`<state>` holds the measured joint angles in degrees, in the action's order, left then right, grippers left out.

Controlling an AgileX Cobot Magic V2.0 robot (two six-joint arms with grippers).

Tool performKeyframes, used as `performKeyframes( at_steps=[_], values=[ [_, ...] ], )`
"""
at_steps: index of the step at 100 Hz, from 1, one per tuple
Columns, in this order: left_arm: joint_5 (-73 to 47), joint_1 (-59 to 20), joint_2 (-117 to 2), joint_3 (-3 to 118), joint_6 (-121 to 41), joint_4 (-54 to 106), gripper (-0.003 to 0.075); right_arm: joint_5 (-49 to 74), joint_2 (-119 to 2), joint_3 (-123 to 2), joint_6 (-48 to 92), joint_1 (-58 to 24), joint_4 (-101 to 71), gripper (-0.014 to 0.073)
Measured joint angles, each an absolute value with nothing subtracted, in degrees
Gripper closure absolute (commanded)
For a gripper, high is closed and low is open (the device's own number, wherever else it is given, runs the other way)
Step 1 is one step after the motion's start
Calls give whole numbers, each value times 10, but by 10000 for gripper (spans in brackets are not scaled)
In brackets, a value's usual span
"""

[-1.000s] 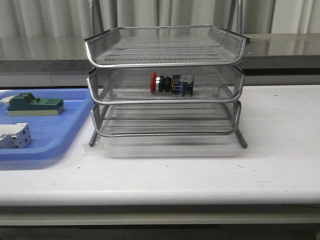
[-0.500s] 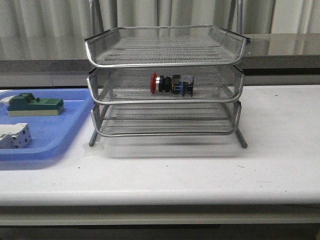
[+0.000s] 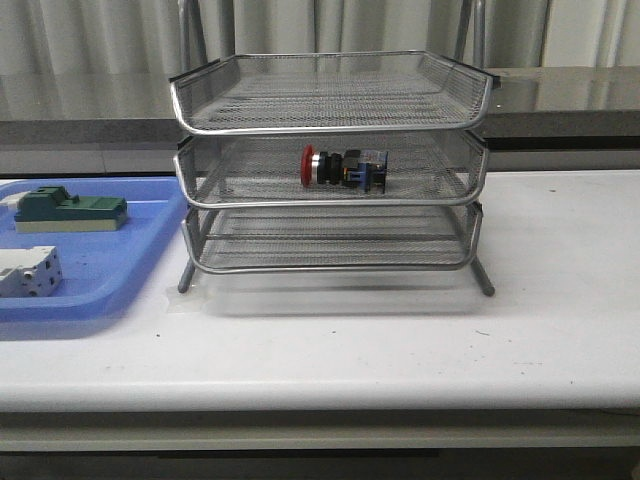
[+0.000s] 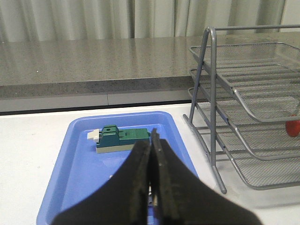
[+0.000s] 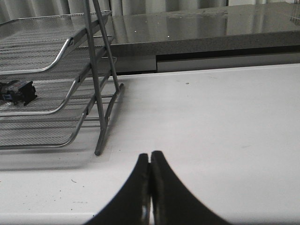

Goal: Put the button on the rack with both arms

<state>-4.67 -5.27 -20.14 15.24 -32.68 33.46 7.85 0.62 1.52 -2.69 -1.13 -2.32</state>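
Both tools were clenched on nothing: the left tool (image 4: pixel 151 180) had its fingers pressed together above the near end of the blue tray (image 4: pixel 79 187), and the right tool (image 5: pixel 150 187) was likewise closed over bare white counter (image 5: pixel 225 140). Neither appeared in the front view, so both seemed pulled well back from the work.

Ahead of the left tool and off toward the rack (image 3: pixel 330 160), the button (image 3: pixel 343 167) lay on its side in the middle tier, red cap toward the blue tray's side and blue block toward the other. From the right tool's camera only its dark rear end (image 5: pixel 16 91) showed, resting on the middle mesh, well apart from the fingers. Just ahead of the left tool sat the green block (image 4: pixel 123 138) inside the blue tray; the white terminal block (image 3: pixel 28 272) lay in the same tray in the front view.

Judging by this, the placing looked finished: the button rested in the rack, free of any grip, and the middle tray sat in line with the tiers above and below. Little appeared left beyond parking the arms.
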Motion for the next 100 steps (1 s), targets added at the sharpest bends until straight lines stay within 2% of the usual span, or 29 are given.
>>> performKeyframes(
  at_steps=[23,43,50,85,100],
  values=[
    [-51,-53,-201,152,-294,272,740,79,6,15,-27,-11,-23,654],
    [-60,-53,-177,133,-29,10,740,79,6,15,-27,-11,-23,654],
    [-57,-53,-160,116,25,-37,740,79,6,15,-27,-11,-23,654],
    [-23,-53,-51,1,64,-66,740,79,6,15,-27,-11,-23,654],
    [-13,-53,-6,-2,64,-66,740,79,6,15,-27,-11,-23,654]
  ],
)
